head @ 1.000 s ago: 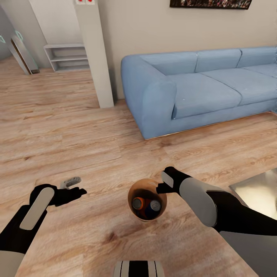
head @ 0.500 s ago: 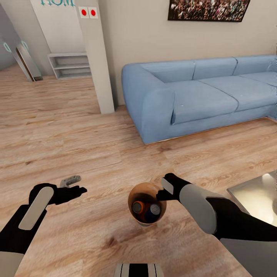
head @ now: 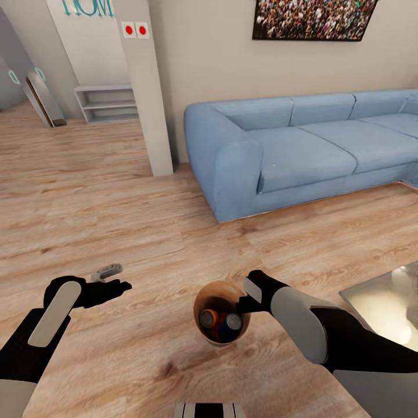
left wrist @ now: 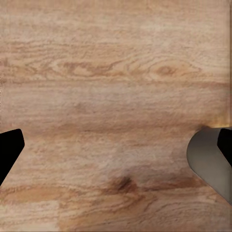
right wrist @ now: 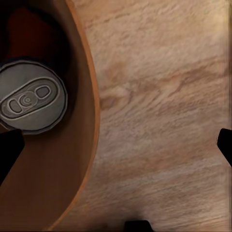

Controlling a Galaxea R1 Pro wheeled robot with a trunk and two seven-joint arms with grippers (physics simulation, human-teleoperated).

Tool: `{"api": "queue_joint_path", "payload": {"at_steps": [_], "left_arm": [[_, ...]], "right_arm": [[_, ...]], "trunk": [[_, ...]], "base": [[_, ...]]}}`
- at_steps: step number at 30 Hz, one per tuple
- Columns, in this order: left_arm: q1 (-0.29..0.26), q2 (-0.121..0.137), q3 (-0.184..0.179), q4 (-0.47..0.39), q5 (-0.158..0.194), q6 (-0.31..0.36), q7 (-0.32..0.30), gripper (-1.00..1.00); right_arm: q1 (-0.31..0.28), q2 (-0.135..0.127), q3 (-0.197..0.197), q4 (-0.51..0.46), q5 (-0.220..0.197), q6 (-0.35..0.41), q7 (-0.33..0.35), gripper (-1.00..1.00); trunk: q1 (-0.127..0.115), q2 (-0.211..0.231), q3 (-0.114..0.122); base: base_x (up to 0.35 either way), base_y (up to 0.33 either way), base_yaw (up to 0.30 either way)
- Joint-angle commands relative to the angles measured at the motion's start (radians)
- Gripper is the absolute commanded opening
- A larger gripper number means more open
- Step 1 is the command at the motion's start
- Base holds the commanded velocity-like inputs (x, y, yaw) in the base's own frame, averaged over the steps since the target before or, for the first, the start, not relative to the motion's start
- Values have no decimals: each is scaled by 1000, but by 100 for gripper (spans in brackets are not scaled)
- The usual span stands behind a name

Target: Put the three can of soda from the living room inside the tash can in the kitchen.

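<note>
The right pincer (head: 242, 297) is open at the rim of the tash can (head: 222, 313), upright, cans (head: 220, 319) inside; the left pincer (head: 113, 278) hangs open, empty, farther off.

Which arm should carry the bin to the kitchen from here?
Right. The right gripper is already at the bin's rim, with cans inside. The left gripper hangs open over bare floor, well off to the side.

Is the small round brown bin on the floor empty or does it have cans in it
Not empty. The small round brown bin holds at least two upright cans: silvery tops of an orange can and a blue can show inside.
</note>
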Motion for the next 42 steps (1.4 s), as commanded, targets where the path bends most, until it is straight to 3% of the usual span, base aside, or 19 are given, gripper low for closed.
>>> {"api": "queue_joint_path", "payload": {"at_steps": [1, 42], "left_arm": [[0, 0, 0, 0, 0, 0, 0, 100], [-2, -2, -1, 0, 0, 1, 0, 100]], "right_arm": [[0, 0, 2, -1, 1, 1, -1, 100], [1, 0, 10, -3, 2, 5, -1, 100]], "trunk": [[-4, 7, 3], [-161, 294, 132]], "base": [[0, 0, 0], [0, 0, 0]]}}
